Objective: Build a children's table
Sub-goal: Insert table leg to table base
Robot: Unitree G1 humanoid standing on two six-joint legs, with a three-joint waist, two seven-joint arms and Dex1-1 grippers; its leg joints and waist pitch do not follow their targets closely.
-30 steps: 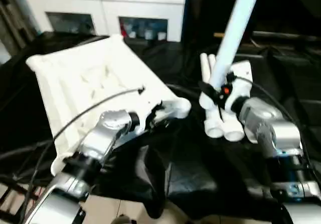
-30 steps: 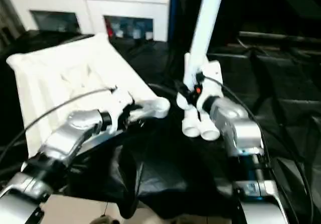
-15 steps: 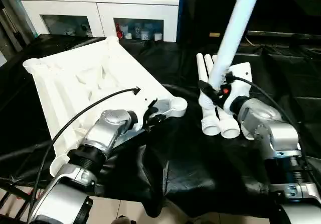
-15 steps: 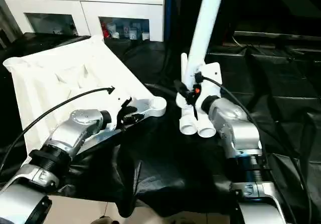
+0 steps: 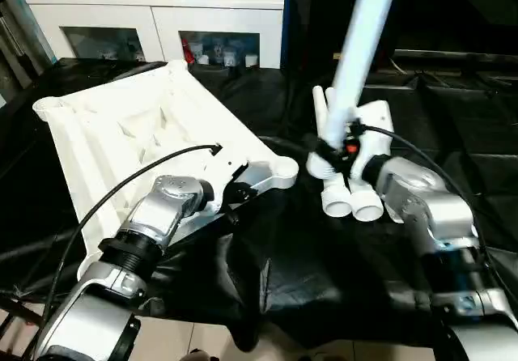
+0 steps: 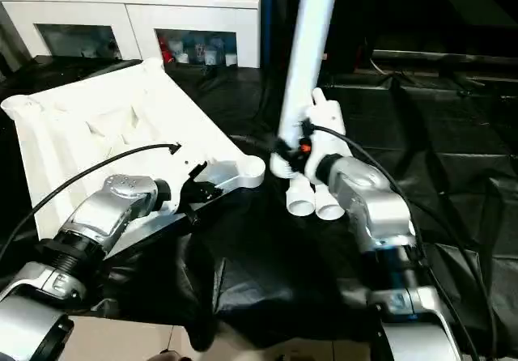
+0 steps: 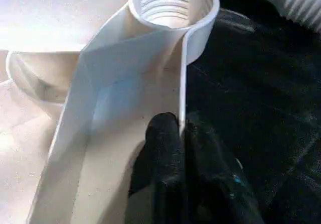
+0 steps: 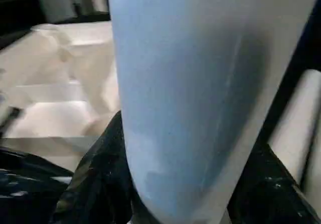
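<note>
Right gripper (image 5: 328, 152) grips an upright leg (image 5: 362, 41); left gripper (image 7: 181, 133) pinches the tabletop (image 5: 137, 126) rim, which runs from near-left to far-right.

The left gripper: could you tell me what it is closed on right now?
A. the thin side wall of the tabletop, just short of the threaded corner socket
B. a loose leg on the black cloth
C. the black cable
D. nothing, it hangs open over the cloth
A: in the left wrist view the left gripper has one black finger on each side of the tabletop wall, just below the socket.
</note>
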